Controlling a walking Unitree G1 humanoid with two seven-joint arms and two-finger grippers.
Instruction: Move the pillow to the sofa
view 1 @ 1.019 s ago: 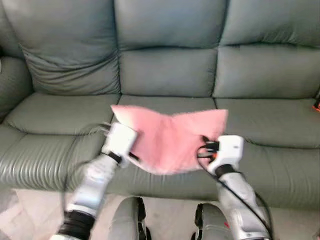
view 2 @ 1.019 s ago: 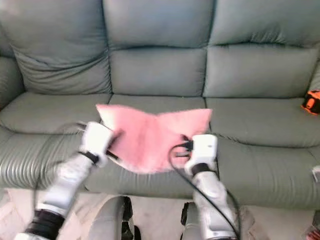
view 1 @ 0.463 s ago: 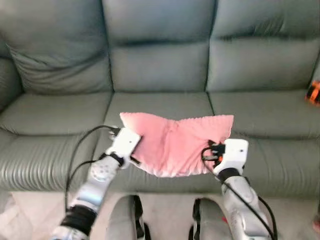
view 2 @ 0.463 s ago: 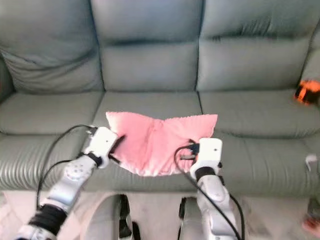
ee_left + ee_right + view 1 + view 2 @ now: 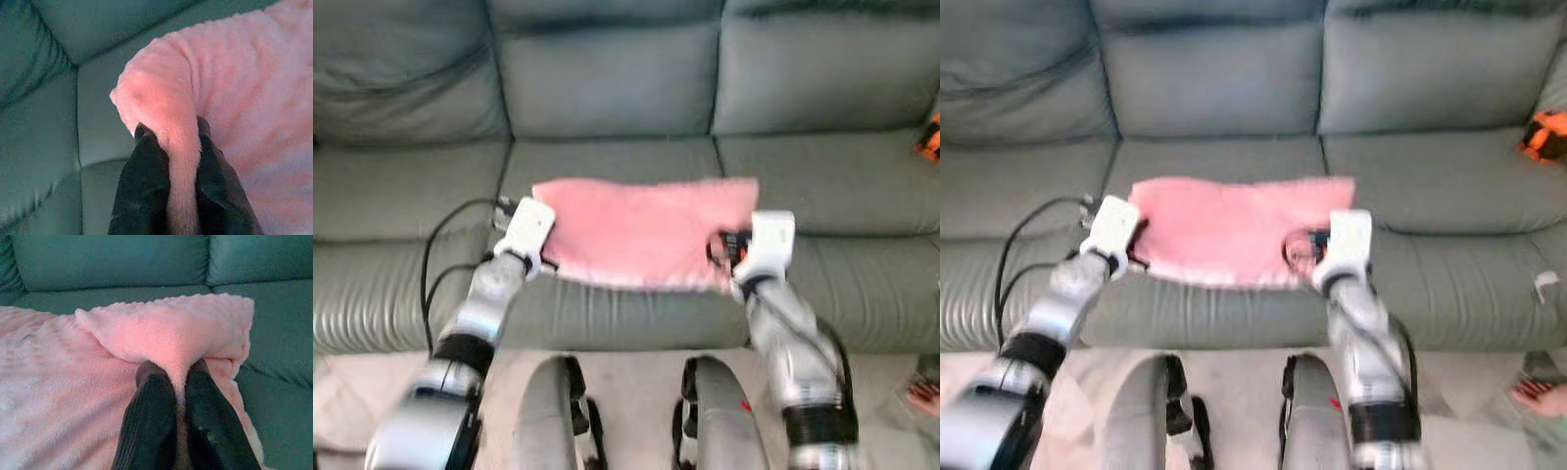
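Left eye view: the pink pillow (image 5: 641,233) is held flat at centre frame just above the sofa (image 5: 607,88) seat, long axis across; left gripper (image 5: 530,230) and right gripper (image 5: 756,245) at its ends.

Wrist views: both jaws are clenched on pillow folds; the release is equal for both arms.

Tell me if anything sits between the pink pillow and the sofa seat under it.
Nothing visible does. The pink pillow is held over the sofa middle seat, pinched by the left gripper and right gripper; the orange object is far right.
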